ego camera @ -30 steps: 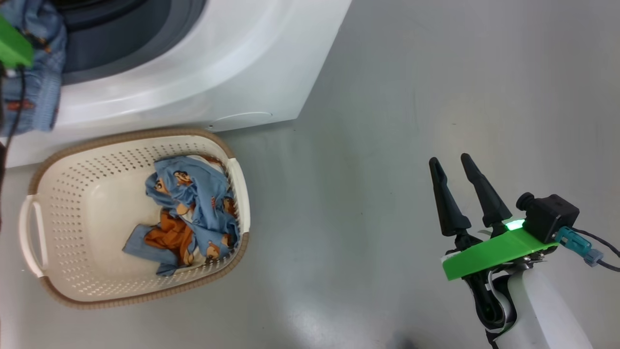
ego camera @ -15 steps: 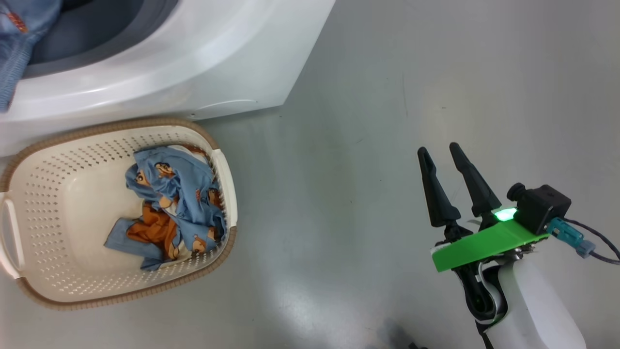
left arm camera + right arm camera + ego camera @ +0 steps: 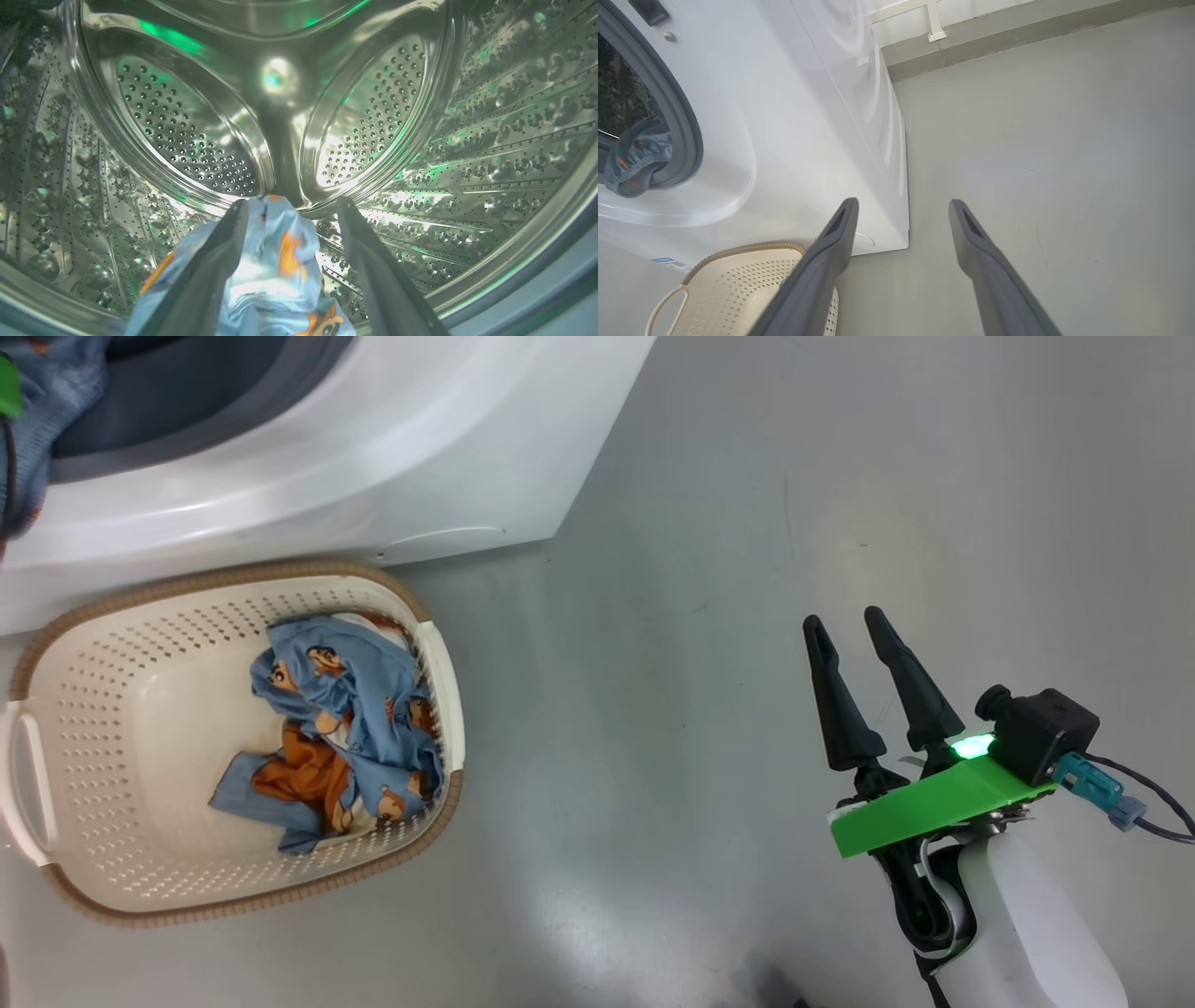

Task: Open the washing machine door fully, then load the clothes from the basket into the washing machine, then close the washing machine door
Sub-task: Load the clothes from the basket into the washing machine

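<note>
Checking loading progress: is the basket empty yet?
Not empty. A bunch of blue and orange clothes lies inside the basket, against its right wall in the head view.

White washer at 11 o'clock, mouth open. Cream basket at 8 o'clock, upright, just beside it. Blue printed clothes bunched against its 3 o'clock wall; one garment hangs over the seal.

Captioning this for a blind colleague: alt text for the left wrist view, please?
The left gripper reaches into the washing machine's steel drum, its two dark fingers spread, with a light blue, orange-printed garment bunched between them. The perforated metal gleams with green reflections.
</note>
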